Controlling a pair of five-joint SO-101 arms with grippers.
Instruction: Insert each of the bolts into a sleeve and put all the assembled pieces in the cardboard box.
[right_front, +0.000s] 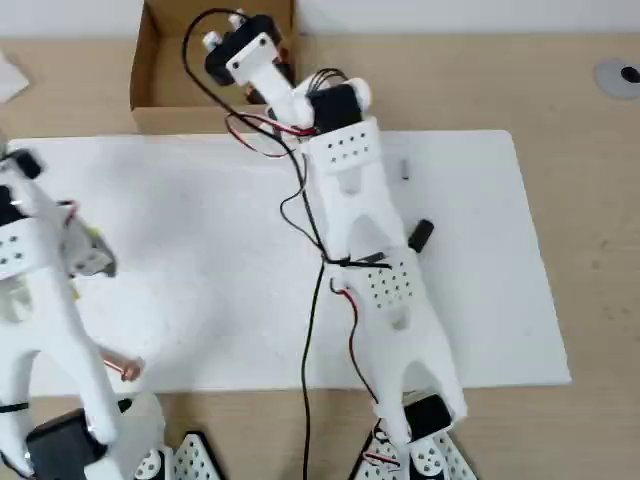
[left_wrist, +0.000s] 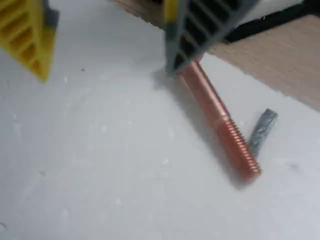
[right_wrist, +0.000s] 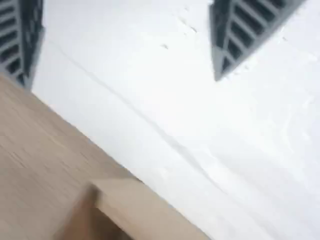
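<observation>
**Grab the bolt mid-shank, not by the threads**

The copper bolt (left_wrist: 220, 120) lies flat on the white mat (right_front: 200, 260), near the mat's front edge on the left arm's side. Its threaded end points away from the left gripper (left_wrist: 107, 70). That gripper's jaws are spread wide w/ nothing between them. One finger (left_wrist: 200, 30) sits over the bolt's plain end, so I can't tell if they touch. The bolt lies outside the gap, not in it. A small grey piece (left_wrist: 262, 129) sits just beside the threaded tip; unclear what it is.

The right gripper (right_wrist: 120, 80) is up by the cardboard box (right_front: 150, 70), jaws apart and empty. What looks like a black sleeve (right_front: 420, 235) lies on the mat just beside the right arm.

Judgement on doing this step well:
- Shift the left gripper sideways so the bolt sits between the fingers, then close across the smooth shank.
- Leave the threaded end sticking out free, since prob. that end goes into the sleeve.
- Come down square to the bolt; it's round and may roll on the mat if one finger nudges it first.
- Avoid knocking the grey piece while closing.
</observation>
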